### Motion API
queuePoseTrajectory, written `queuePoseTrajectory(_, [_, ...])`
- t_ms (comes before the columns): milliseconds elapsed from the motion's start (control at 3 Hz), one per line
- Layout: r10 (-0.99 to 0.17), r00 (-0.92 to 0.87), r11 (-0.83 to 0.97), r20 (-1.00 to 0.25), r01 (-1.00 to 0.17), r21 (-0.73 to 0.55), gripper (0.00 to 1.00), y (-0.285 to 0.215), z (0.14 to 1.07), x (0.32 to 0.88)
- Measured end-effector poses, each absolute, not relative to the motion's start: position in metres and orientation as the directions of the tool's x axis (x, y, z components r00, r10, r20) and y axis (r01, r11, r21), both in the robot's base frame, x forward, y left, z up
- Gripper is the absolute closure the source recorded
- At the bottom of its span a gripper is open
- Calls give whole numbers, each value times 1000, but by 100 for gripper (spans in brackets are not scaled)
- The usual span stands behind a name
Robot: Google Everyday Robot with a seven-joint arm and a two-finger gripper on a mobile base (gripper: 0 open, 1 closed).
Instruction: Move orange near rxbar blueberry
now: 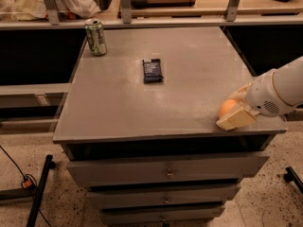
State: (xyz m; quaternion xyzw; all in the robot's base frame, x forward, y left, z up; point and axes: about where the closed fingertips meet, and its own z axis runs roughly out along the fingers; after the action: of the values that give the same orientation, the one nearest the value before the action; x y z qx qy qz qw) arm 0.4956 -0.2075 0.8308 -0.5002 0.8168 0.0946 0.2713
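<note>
Jaws closing on orange (226, 109), one finger each side. Gripper (231, 109) low at front-R corner of counter (142, 112). Mid-counter, well apart to L: rxbar blueberry (153, 71), flat. Far-L corner: green can (96, 37), upright.

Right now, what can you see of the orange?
The orange is small, round, smooth and bright orange. It sits on the grey table near the front right corner, far from the dark bar. The pale gripper is right against it and covers its right side, so only part shows.
</note>
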Motion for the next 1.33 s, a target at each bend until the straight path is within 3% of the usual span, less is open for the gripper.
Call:
queuePoseTrajectory(333, [-766, -351, 480, -538, -870, -115, 93, -206, 831, 495])
queuePoseTrajectory(667, [-767, -350, 478, -537, -871, -115, 100, -205, 831, 495])
queuePoseTrajectory(1333, [-768, -330, 463, -549, -878, -119, 100, -195, 844, 508])
